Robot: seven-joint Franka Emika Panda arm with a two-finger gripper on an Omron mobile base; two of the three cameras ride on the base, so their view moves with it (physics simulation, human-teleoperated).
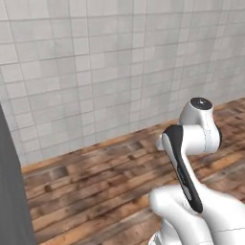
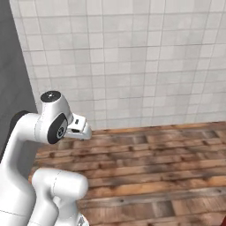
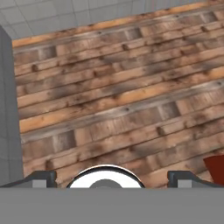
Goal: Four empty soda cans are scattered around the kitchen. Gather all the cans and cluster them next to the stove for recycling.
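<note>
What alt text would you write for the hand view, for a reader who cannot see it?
The open gripper looks down on a bare wooden floor, its two dark fingertips spread wide at the bottom. A tiled wall runs along the top, a grey panel down the left edge, and a red corner shows lower right.

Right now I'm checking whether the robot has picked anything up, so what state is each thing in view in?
gripper: open wide, holding nothing, pointing down at the floor
arm: folded up above the base
wooden floor: bare planks under the hand
tiled wall: plain, nothing hanging on it
</note>
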